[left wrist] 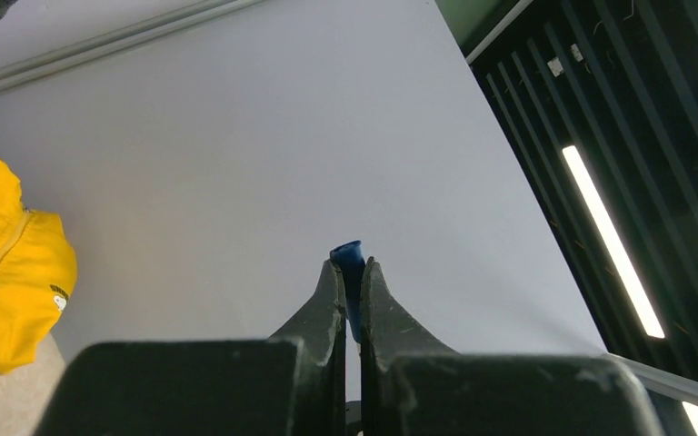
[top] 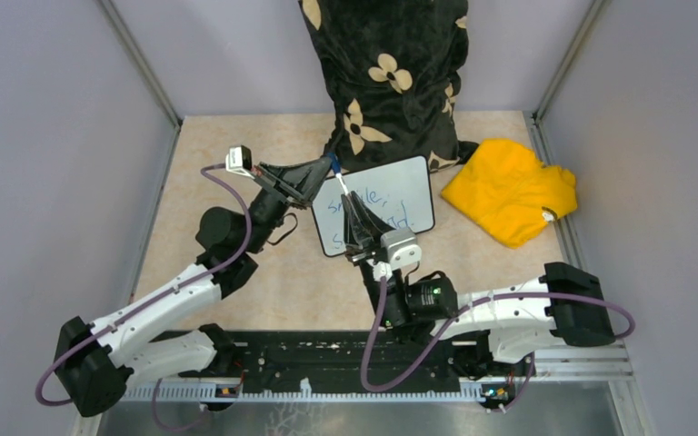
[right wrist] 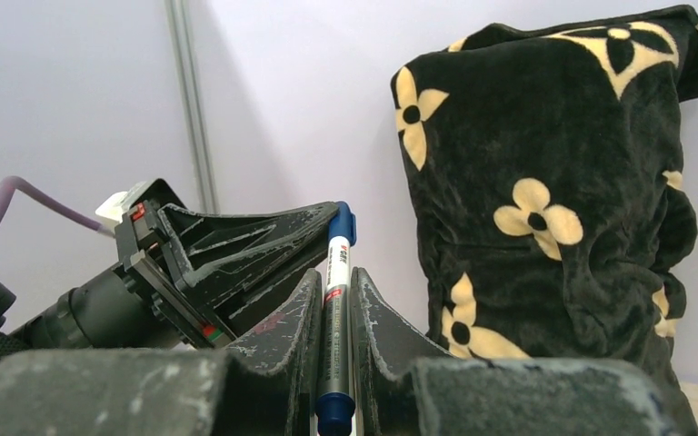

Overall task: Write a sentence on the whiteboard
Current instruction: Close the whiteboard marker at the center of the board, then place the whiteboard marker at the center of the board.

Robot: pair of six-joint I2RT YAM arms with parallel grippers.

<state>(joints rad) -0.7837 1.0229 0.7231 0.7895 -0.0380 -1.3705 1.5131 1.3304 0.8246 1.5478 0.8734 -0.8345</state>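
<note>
R gripper (right wrist: 334, 283): jaws narrow, clamping marker (right wrist: 333, 336). L gripper (left wrist: 352, 272): pinched on cap (left wrist: 349, 254), near far-left corner of board (top: 406, 182). Risk: skewed pull, slipped marker, smeared sentence (top: 374, 196).

The whiteboard (top: 409, 186) stands mid-table (top: 236, 263), just in front of the cushion (top: 391, 73) that rises against the back wall. To the board's right, near the side wall, lies a cloth (top: 509, 189). The sentence (top: 374, 197) runs in two lines across most of the board's width. The right gripper (top: 350, 195) reaches over the board from the near side. The left gripper (top: 330, 166) comes in from the left, at the board's far-left corner. The marker (top: 339, 179) spans the two, its body between the right fingers and its cap end between the left.
</note>
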